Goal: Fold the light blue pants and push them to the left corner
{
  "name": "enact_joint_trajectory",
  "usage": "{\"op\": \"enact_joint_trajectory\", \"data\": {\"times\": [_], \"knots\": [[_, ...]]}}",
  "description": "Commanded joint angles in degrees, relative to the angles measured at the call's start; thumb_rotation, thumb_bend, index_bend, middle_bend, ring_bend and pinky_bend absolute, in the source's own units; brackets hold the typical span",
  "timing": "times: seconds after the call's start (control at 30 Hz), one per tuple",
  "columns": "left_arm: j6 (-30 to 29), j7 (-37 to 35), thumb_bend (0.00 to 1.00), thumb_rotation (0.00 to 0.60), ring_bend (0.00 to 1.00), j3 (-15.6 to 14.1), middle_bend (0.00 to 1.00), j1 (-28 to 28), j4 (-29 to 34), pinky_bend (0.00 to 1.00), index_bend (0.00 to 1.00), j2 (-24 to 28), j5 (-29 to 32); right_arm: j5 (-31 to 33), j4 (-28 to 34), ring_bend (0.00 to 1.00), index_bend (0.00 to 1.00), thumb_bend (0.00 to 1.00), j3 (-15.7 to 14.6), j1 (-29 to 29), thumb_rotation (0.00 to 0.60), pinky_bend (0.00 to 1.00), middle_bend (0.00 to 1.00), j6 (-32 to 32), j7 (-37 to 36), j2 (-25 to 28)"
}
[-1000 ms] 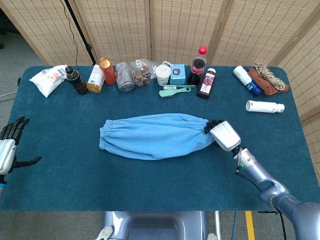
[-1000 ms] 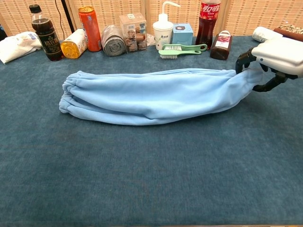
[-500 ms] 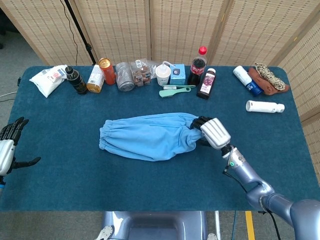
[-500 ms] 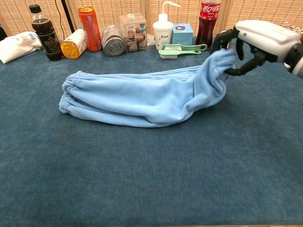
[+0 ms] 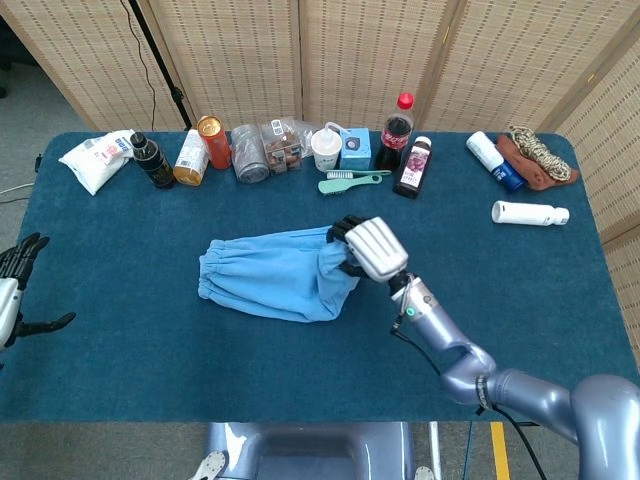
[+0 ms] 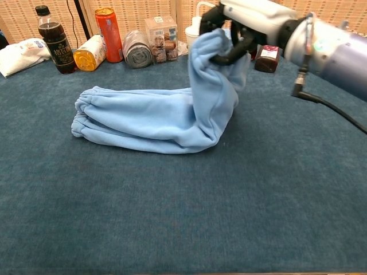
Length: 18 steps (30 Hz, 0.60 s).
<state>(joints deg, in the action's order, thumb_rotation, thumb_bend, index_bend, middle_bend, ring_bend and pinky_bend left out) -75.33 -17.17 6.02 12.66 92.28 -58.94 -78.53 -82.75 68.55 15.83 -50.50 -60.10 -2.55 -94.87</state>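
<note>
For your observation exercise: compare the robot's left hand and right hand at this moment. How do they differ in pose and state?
The right hand grips one end of the light blue pants, raised off the table; the left hand holds nothing. The right hand is over the middle of the table; the left hand sits at its left edge, away from the pants. The right hand's fingers curl around fabric; the left hand's are spread. Both have dark fingers.

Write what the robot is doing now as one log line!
step: folding | right hand: holds lifted end of light blue pants | left hand: open, idle | push: not yet
</note>
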Motion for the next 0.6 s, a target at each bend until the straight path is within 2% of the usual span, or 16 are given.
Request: {"op": "enact_joint_trajectory", "data": {"times": [0.03, 0.17, 0.33, 0.6], "knots": [[0.04, -1.09, 0.09, 0.600, 0.00, 0.36, 0.00, -0.05, -0.33, 0.00, 0.00, 0.18, 0.22, 5.01, 3.18, 0.40, 0.61, 0.71, 3.64, -3.86, 0.600, 0.58, 0.53, 3.88, 5.39, -3.00], [-0.01, -2.46, 0.09, 0.600, 0.00, 0.65, 0.00, -0.27, -0.84, 0.00, 0.00, 0.45, 0.44, 9.00, 3.50, 0.40, 0.61, 0.71, 5.42, -6.77, 0.600, 0.58, 0.53, 5.62, 9.91, -7.20], [0.05, -3.28, 0.09, 0.600, 0.00, 0.72, 0.00, -0.38, -0.99, 0.00, 0.00, 0.62, 0.36, 10.67, 2.66, 0.40, 0.61, 0.71, 5.80, -8.63, 0.600, 0.58, 0.53, 6.29, 12.31, -10.17], [0.60, -4.47, 0.09, 0.600, 0.00, 0.64, 0.00, -0.42, -1.52, 0.00, 0.00, 0.75, 0.12, 13.72, -4.33, 0.40, 0.61, 0.71, 7.47, -13.86, 0.600, 0.58, 0.53, 7.68, 15.96, -18.48]]}}
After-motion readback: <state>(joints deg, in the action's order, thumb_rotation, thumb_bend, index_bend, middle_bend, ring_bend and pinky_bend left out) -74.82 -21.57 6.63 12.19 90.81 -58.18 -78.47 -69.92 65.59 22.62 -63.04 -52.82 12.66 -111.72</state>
